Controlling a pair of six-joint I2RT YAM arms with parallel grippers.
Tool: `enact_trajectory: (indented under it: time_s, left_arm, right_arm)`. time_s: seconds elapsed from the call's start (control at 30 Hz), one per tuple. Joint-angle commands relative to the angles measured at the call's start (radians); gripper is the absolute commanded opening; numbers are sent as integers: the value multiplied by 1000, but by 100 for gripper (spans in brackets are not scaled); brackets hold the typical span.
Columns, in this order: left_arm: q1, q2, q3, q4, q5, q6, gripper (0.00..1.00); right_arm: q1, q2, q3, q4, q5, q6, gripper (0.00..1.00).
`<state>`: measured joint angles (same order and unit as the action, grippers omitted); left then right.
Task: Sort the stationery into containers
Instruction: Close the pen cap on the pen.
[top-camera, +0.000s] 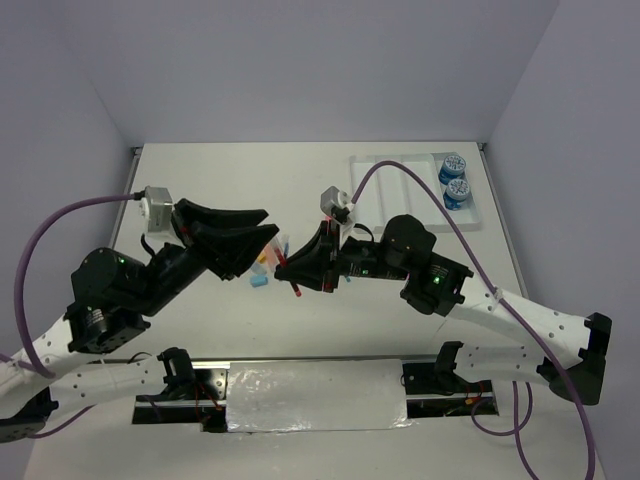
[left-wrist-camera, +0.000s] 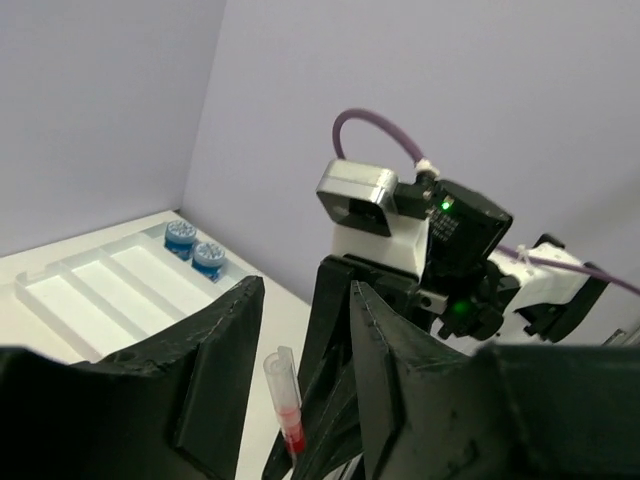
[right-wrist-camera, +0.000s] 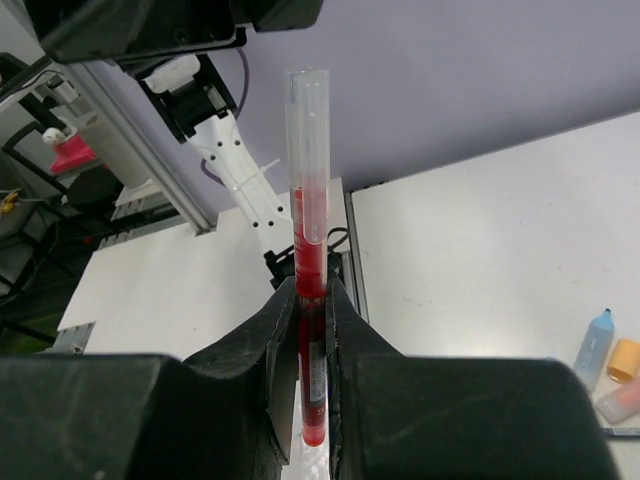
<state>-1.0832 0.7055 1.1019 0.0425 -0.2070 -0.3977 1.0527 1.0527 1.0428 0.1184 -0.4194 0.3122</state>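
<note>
My right gripper (top-camera: 290, 268) is shut on a red pen (top-camera: 296, 290) with a clear cap and holds it above the table's middle. In the right wrist view the pen (right-wrist-camera: 310, 250) stands upright between the shut fingers (right-wrist-camera: 311, 300). My left gripper (top-camera: 270, 222) is open and empty, just left of the pen. In the left wrist view the pen (left-wrist-camera: 283, 400) shows between my open fingers (left-wrist-camera: 215, 360). Light-blue (top-camera: 259, 281), orange and pink short markers lie on the table below the grippers. The white four-compartment tray (top-camera: 400, 185) sits at the back right, with two blue rolls (top-camera: 455, 180) in its right compartment.
The short markers also show in the right wrist view (right-wrist-camera: 595, 340) at the lower right. The tray (left-wrist-camera: 80, 300) and the rolls (left-wrist-camera: 195, 248) show at the left of the left wrist view. A foil-covered panel (top-camera: 315, 395) lies between the arm bases. Grey walls surround the table.
</note>
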Motion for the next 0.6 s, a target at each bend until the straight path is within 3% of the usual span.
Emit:
enact_trajectory:
  time_s: [0.0, 0.27, 0.57]
  left_arm:
    - [-1, 18, 12, -18, -8, -3, 51]
    - [-1, 6, -17, -13, 41, -6, 55]
    - [-1, -11, -53, -4, 57, -9, 50]
  right_arm:
    - [-3, -25, 25, 0, 16, -22, 0]
    - [-5, -23, 36, 6, -7, -19, 0]
    - [-5, -31, 43, 20, -22, -18, 0]
